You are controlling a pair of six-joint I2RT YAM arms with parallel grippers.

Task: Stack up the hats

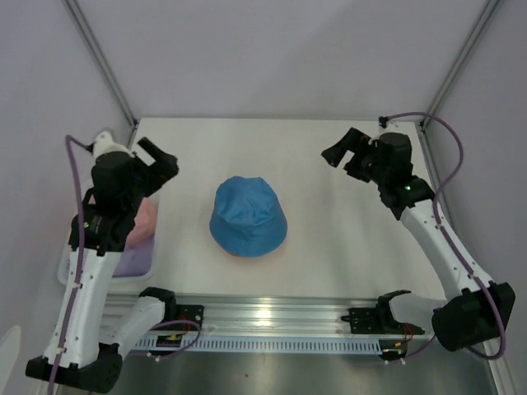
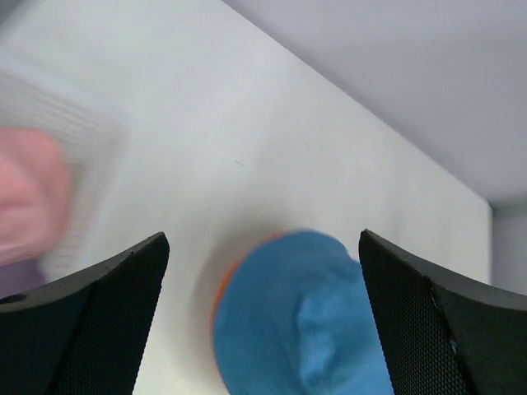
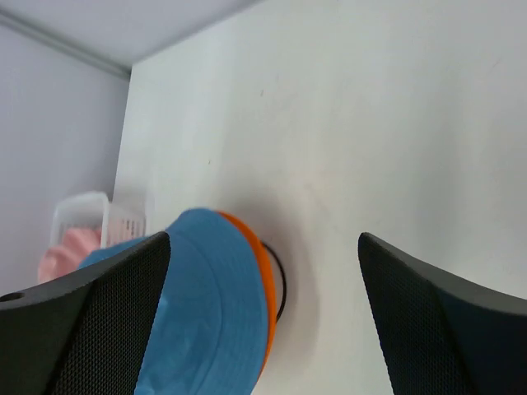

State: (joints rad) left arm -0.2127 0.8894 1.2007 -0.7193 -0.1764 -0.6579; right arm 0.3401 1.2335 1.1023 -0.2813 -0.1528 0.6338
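Note:
The blue hat sits in the middle of the table on top of the orange hat, whose brim edge shows under it. It also shows in the left wrist view and the right wrist view. The pink hat and the lavender hat lie in the white mesh basket at the left, partly hidden by my left arm. My left gripper is open and empty, raised to the left of the stack. My right gripper is open and empty, raised at the far right.
A thin black wire ring pokes out from under the orange hat. The basket stands at the table's left edge. Metal frame posts rise at the back corners. A metal rail runs along the near edge.

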